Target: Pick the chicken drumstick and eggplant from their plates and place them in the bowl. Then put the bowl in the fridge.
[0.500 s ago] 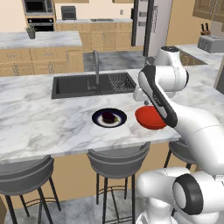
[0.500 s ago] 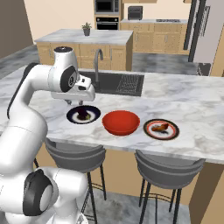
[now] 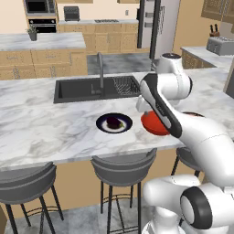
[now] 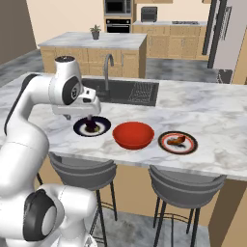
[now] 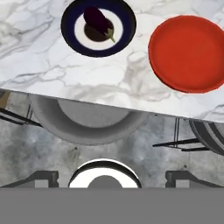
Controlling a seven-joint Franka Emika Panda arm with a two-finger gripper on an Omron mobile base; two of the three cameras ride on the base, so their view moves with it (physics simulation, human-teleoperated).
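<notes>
The claw [image 4: 89, 117] hangs above the eggplant [image 5: 97, 20] on its black-rimmed plate [image 5: 70, 26]; it is open. Beside it the red bowl [image 4: 133, 135] sits empty on the counter [image 4: 212, 111], and the drumstick [image 4: 176, 141] remains plated. Nothing is moved yet.

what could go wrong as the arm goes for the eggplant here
The eggplant is small and rounded on a flat black-rimmed plate, so the fingers could roll it off or shove the plate. The red bowl sits close beside that plate and might get bumped. The chicken drumstick lies beyond the bowl, so reaching it later means crossing over.
</notes>
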